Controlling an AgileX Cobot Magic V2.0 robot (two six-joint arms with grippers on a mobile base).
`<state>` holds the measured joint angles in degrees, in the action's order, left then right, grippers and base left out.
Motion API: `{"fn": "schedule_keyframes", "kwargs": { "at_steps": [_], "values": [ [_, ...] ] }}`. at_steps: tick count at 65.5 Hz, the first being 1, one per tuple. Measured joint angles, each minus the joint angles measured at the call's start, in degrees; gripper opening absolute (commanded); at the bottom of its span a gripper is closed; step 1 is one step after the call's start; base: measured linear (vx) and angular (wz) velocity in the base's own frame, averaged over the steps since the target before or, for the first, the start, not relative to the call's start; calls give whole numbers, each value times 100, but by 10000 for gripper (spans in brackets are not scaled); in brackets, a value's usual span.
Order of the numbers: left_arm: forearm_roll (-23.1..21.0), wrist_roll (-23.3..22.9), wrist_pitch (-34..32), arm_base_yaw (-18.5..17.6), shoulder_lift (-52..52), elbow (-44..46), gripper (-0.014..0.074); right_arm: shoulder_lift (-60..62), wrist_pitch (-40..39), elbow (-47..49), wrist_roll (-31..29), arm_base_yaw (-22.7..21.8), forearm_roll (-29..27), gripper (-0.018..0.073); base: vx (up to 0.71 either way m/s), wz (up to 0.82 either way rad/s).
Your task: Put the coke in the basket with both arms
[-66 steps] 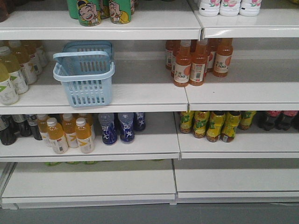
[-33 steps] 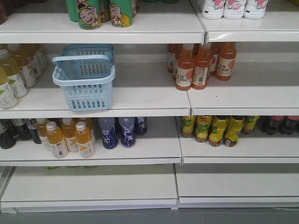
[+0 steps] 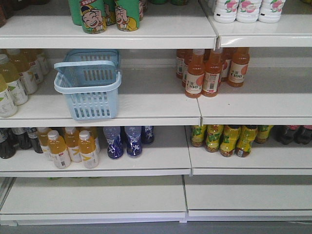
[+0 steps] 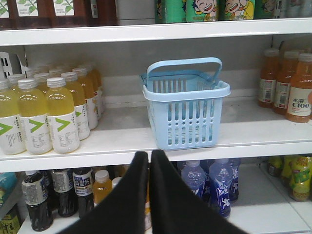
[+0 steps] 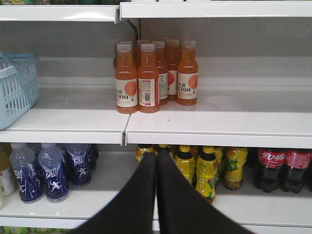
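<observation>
Slotted, light-blue plastic basket on middle shelf, left. Dark, red-labelled coke on lower shelf, far right. Tapered black left gripper and right gripper pressed together, empty.

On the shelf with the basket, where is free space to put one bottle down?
Bare shelf lies between the basket and the orange bottles, and again right of those bottles. Left of the basket, pale yellow bottles crowd it.
</observation>
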<state>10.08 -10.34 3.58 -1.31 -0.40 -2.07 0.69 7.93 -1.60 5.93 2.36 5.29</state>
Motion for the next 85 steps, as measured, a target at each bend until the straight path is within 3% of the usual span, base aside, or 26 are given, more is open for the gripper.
{"fn": "schedule_keyframes", "kwargs": {
  "at_steps": [85],
  "values": [
    [0, 0, 0, 0, 0, 0, -8, 0, 0, 0, 0, 0, 0, -9, 2, 0]
  ]
}}
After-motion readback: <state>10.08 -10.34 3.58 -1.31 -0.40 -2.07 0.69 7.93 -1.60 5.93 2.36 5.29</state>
